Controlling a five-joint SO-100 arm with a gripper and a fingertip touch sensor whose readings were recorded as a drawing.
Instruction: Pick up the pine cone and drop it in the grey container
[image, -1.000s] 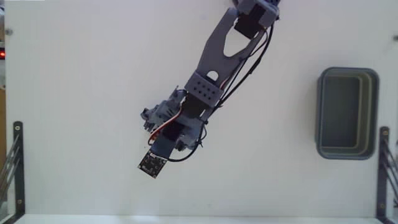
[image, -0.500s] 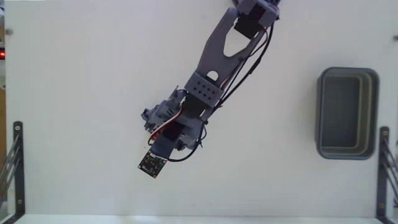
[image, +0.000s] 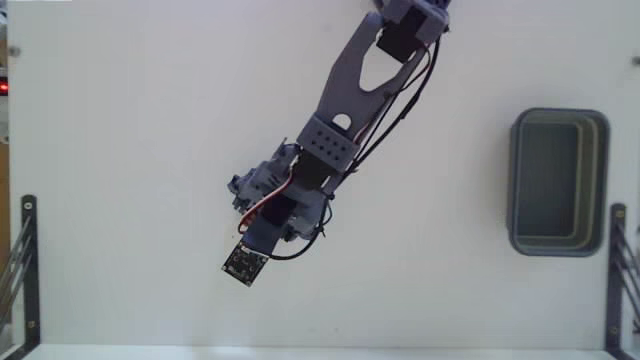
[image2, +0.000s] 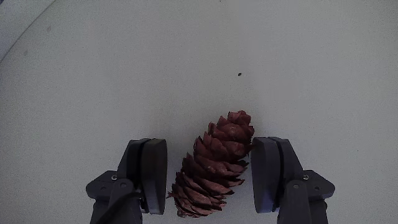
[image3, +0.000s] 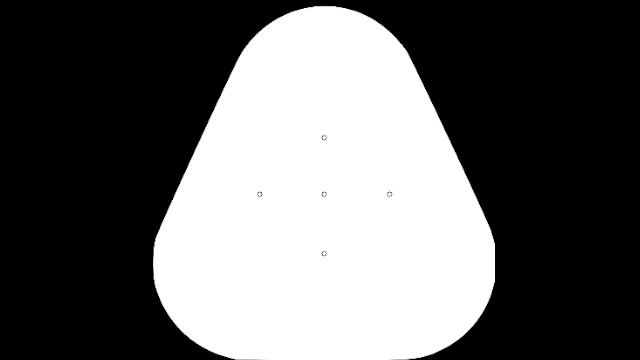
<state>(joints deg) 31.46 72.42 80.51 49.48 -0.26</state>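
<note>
The reddish-brown pine cone (image2: 214, 165) lies on the white table in the wrist view, pointing up and slightly right. My gripper (image2: 211, 143) is open and straddles it, one finger (image2: 149, 174) on its left and the other finger (image2: 268, 174) against its right side. A narrow gap shows between the left finger and the cone's lower part. In the fixed view the arm (image: 300, 185) reaches down-left over the middle of the table and hides the cone and the fingers. The grey container (image: 515, 180) stands empty at the far right, well away from the arm.
Black metal brackets stand at the table's lower left (image: 25, 260) and lower right (image: 618, 270) edges. A tiny dark speck (image2: 239, 76) marks the table beyond the cone. The surface is plain white.
</note>
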